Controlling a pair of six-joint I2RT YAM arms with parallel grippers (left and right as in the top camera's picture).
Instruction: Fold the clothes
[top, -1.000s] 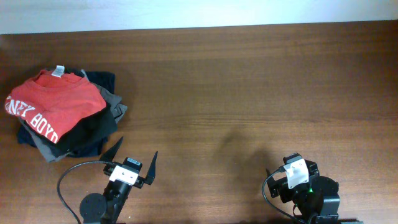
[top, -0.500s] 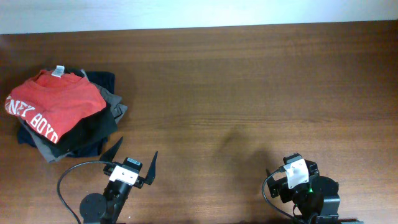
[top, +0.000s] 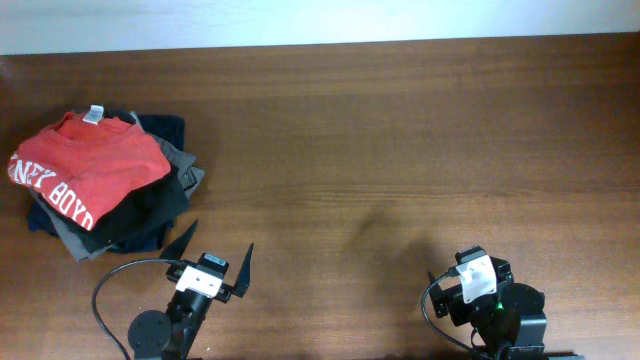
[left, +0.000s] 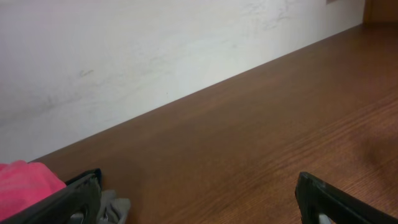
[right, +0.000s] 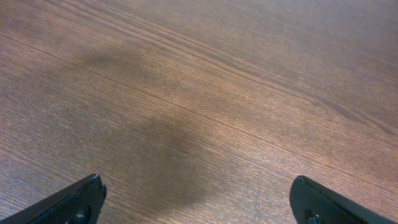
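Observation:
The clothes, a red-orange shirt with white lettering and a small white neck tag, lie folded on top of a pile at the table's far left. In the left wrist view a pink-red corner of the shirt shows at the lower left edge. My left gripper rests near the front edge, right of the pile and apart from it. It is open, with only bare wood between its fingers. My right gripper sits at the front right, also open over bare wood.
Under the shirt lies a stack of black, grey and navy folded garments; a grey fold shows beside my left finger. A white wall borders the table's far edge. A black cable loops by the left arm's base.

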